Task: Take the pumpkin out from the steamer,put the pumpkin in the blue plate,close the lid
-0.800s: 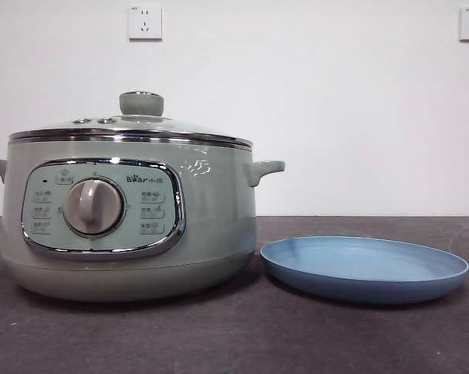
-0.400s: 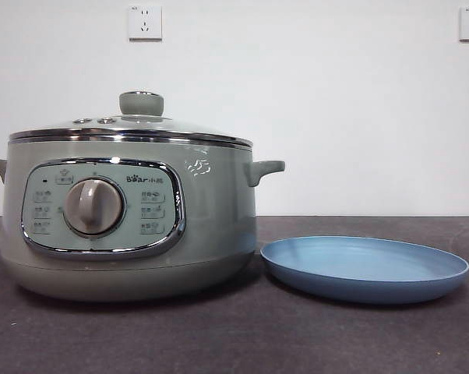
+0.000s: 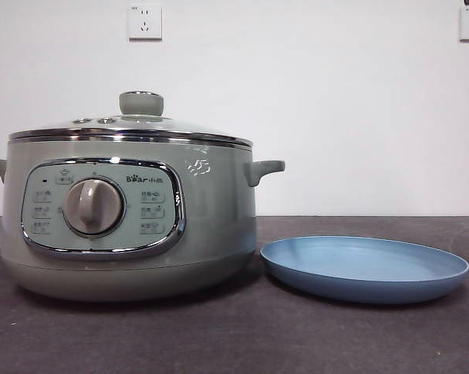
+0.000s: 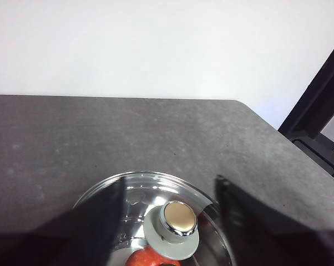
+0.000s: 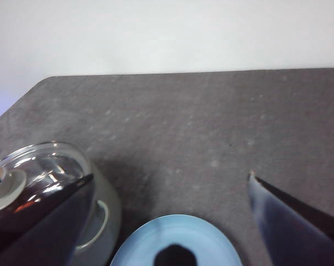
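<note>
The pumpkin (image 4: 150, 259) sits inside the steamer (image 3: 129, 218), showing only as an orange-red patch through the glass of the lid (image 4: 156, 216) in the left wrist view; its ribs and stem cannot be made out. The lid is seated on the steamer, so nothing of the task looks done yet.

The left claw (image 4: 170, 221) hangs above the lid with its jaws spread wide, one to each side of the knob (image 4: 178, 219) and clear of it. The knob is small and chrome-capped, so a grip that lands off-centre could slip or tip the lid, letting the rim scrape or drop back on the steamer. The lid will also need a spot on the desk (image 3: 234, 335) that does not block the way to the plate (image 3: 364, 267).

The plate lies bare just beside the steamer, near its side handle (image 3: 264, 169). It is shallow, so a round pumpkin released from too high could roll off the rim.

The right claw (image 5: 170, 221) waits over the plate, jaws wide apart, holding nothing.
</note>
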Robot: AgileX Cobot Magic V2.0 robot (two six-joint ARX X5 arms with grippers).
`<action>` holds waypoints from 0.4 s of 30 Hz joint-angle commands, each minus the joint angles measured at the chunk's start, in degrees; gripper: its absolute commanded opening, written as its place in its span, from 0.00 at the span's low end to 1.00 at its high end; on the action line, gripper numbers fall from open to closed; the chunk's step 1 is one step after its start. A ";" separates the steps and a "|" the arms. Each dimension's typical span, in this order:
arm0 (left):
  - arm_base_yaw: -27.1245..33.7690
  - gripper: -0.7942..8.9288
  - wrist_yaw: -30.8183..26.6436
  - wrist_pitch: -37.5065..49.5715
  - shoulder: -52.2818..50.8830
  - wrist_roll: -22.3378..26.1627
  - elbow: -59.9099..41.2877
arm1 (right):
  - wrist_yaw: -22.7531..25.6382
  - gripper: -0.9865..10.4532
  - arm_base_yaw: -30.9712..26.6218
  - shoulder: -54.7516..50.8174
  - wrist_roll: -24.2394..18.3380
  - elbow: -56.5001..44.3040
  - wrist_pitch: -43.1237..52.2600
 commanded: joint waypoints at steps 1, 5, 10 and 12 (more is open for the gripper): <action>-1.25 0.47 -0.20 0.31 1.90 0.20 0.92 | -2.84 0.50 0.24 0.96 0.72 0.11 0.55; -5.97 0.47 -5.05 -3.08 6.34 3.34 4.26 | -3.72 0.50 1.14 2.14 1.42 0.11 0.74; -14.82 0.47 -13.55 -8.26 13.29 8.96 9.73 | -3.63 0.50 2.29 2.56 1.42 0.11 0.68; -17.35 0.47 -16.00 -8.35 15.65 9.81 10.86 | -3.58 0.50 2.62 2.56 1.42 0.11 0.52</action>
